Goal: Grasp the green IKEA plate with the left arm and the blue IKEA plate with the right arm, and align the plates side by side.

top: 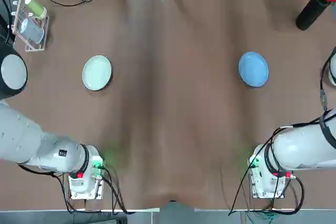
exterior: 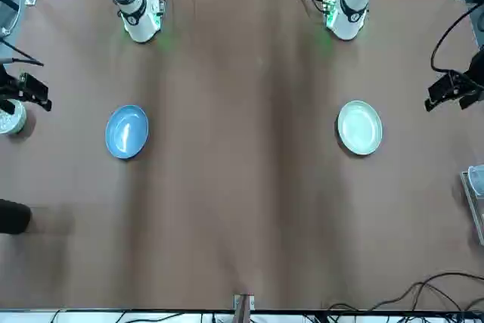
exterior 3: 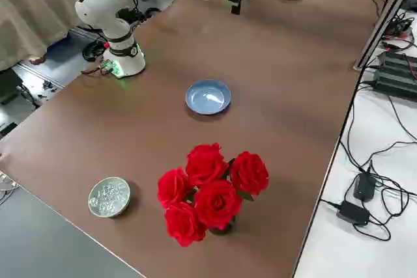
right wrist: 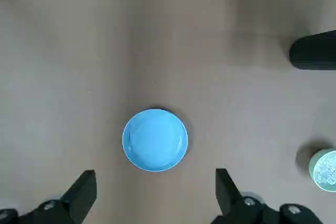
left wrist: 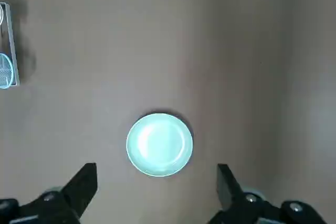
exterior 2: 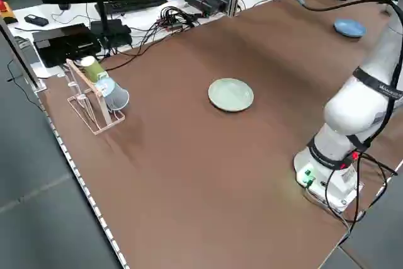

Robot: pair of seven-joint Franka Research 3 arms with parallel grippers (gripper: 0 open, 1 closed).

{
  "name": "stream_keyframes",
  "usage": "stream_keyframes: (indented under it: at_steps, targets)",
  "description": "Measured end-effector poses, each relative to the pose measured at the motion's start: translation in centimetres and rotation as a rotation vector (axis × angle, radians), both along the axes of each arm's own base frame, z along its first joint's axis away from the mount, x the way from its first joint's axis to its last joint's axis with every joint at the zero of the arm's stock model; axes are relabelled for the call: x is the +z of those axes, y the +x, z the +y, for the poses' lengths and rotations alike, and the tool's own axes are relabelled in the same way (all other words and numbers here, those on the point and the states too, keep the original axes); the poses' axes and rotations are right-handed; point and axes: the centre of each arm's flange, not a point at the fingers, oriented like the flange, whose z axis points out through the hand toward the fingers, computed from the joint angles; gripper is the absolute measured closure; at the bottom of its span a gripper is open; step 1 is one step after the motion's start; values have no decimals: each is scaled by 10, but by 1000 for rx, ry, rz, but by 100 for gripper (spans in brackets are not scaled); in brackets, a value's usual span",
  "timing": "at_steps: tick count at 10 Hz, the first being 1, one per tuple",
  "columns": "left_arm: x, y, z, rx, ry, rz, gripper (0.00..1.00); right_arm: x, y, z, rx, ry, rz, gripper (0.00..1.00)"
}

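High above the table (top: pixel 173 129), both grippers hang wide open and empty: left gripper (left wrist: pixel 157 187) over the green plate (top: pixel 97 72), right gripper (right wrist: pixel 156 190) over the blue plate (top: pixel 253 68), plates well apart. Best descend straight, fingers straddling each rim.

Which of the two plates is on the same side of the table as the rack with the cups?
The green IKEA plate, pale mint, lies on the robot's left side, nearest the wooden cup rack. The blue IKEA plate lies far across on the right side.
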Motion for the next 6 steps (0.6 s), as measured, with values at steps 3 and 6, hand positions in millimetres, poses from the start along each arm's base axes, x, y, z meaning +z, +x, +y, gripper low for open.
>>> stream_keyframes:
  at_steps: [3,6]
  targets:
    - [0,0,0,1,0,1,0,0,0,0,0,0,-1,0]
    - [0,0,2,-1,0,0,0,0,0,-3,4,3,0,0]
